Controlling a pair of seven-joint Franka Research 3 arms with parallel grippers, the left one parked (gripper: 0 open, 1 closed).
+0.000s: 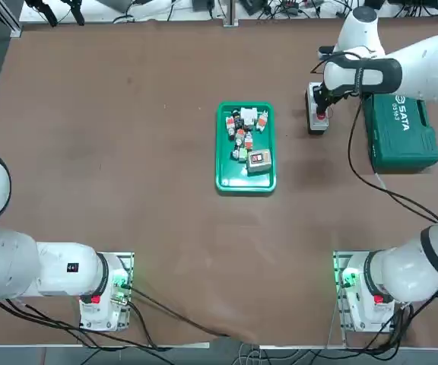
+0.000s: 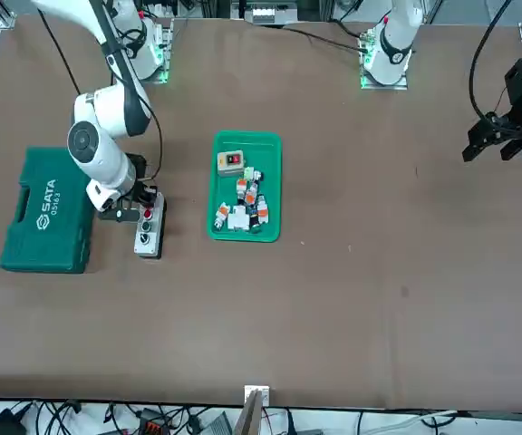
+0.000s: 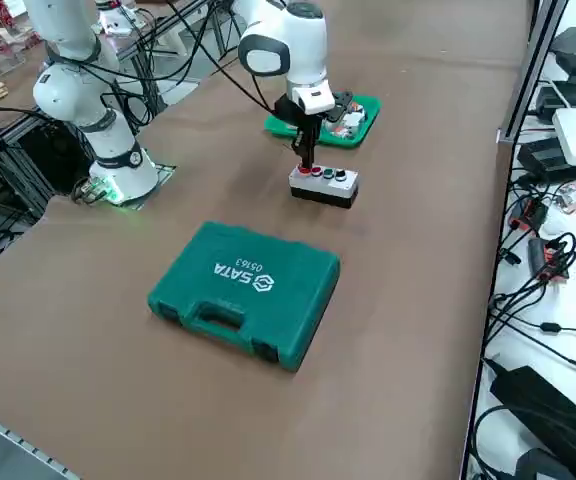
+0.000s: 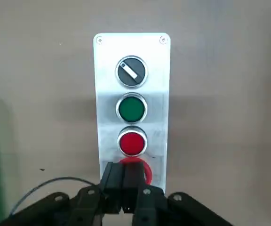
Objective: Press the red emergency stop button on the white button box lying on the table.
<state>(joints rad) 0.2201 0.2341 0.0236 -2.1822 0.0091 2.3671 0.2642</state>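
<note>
Beneath the right claw (image 4: 123, 165), the table (image 1: 166, 251) is supporting a green case (image 3: 243, 290) nearby and the button box (image 4: 149, 84) directly below. The claw is pointing closed, empty fingers downward, presumably for pressing the red stop button (image 4: 148, 173) at its tips; contact is remaining uncertain.

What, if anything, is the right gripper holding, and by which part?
Nothing; the right gripper is shut over the large round red button.
</note>
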